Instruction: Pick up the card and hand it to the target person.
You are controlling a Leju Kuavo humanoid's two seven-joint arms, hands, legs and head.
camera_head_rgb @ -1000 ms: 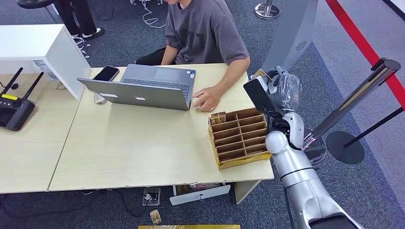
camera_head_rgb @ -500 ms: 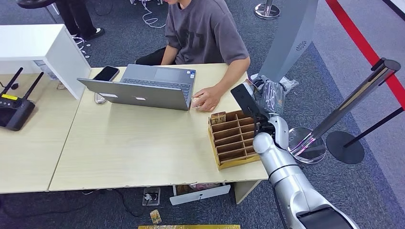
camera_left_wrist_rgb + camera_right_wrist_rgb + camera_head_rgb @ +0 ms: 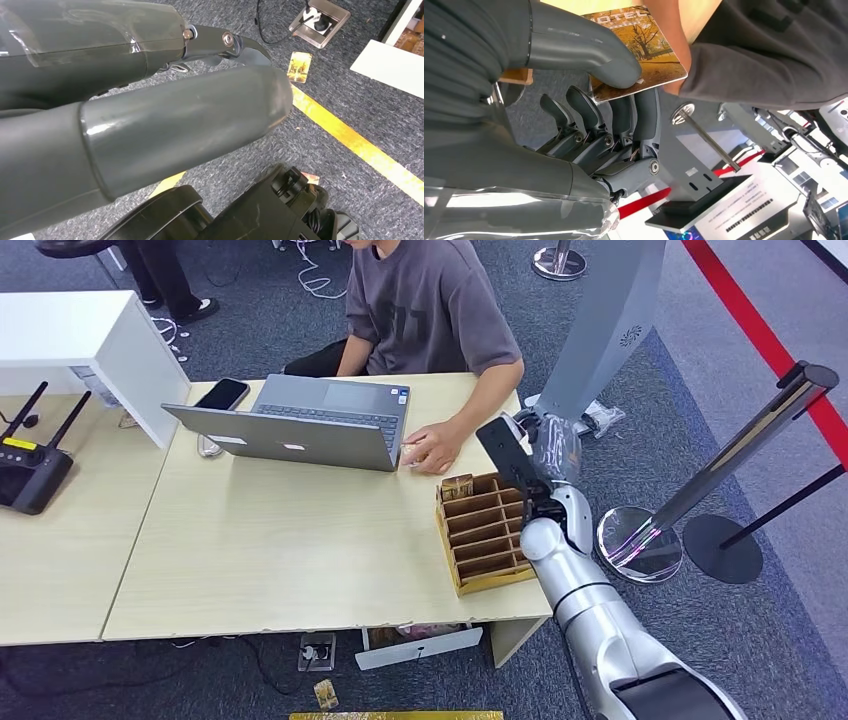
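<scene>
The right robot hand [image 3: 589, 100] is pinching the card [image 3: 639, 50] between thumb and fingers, beside the seated person's [image 3: 430, 310] arm, above the tabletop [image 3: 300, 550] edge near the wooden rack [image 3: 485, 530]. Left robot hand's [image 3: 150, 115] grip: open, holding nothing.

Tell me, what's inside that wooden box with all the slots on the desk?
The wooden slotted box has one card standing in its far corner slot; the other visible slots look empty. The robot's right arm covers the box's right end, so anything there is hidden.
</scene>
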